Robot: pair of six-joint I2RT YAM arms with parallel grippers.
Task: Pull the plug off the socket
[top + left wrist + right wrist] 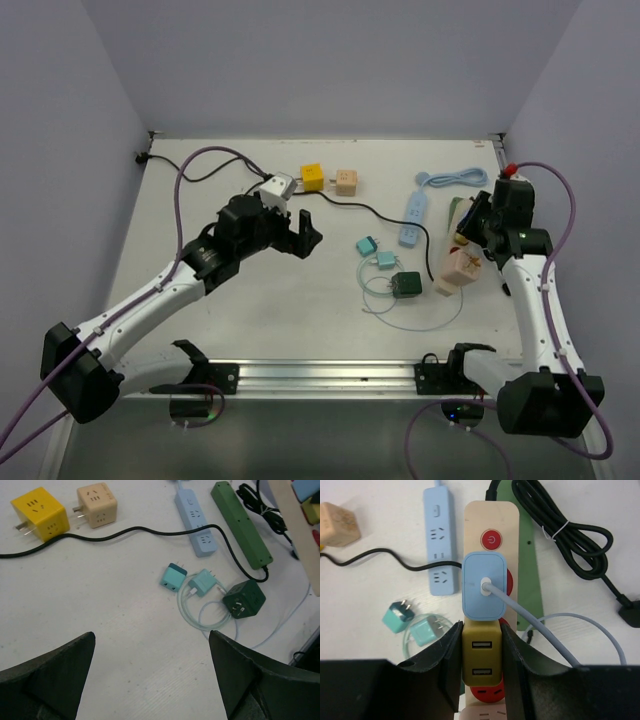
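Right wrist, right end effector (480, 630) gripping one mustard plug (480, 661)

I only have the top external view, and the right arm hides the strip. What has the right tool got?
Observer: The right wrist view shows the right tool shut on a mustard plug with two USB ports.
Operator: Which strip is it in?
Observer: The beige strip with red outlets, right next to a light blue plug.
Operator: And the left tool?
Observer: The left tool is open, holding nothing, above the table.
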